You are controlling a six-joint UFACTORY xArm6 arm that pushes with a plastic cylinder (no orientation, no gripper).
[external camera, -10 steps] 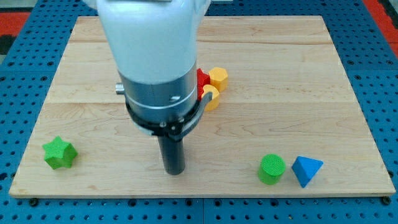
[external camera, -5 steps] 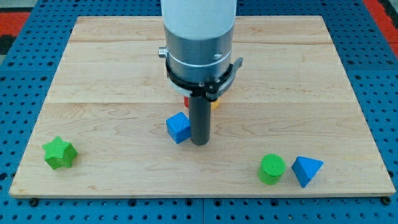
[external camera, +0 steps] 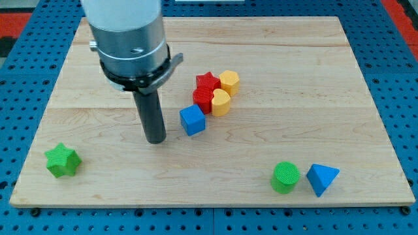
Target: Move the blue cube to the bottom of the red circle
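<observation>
The blue cube (external camera: 192,120) lies near the board's middle. It touches the lower left of a tight cluster: a red star (external camera: 208,81), a red block (external camera: 201,100) just under the star whose shape is partly hidden, and two yellow blocks. My tip (external camera: 155,140) rests on the board to the left of the blue cube, with a small gap between them. The rod rises from the tip into the grey arm body at the view's upper left.
A yellow hexagon-like block (external camera: 229,81) and a second yellow block (external camera: 221,102) sit right of the red pieces. A green star (external camera: 63,160) lies at the lower left. A green circle (external camera: 285,177) and a blue triangle (external camera: 322,178) lie at the lower right.
My tip has swung from the blue cube's right side to its left. The blue cube has shifted slightly up and right, against the red and yellow cluster.
</observation>
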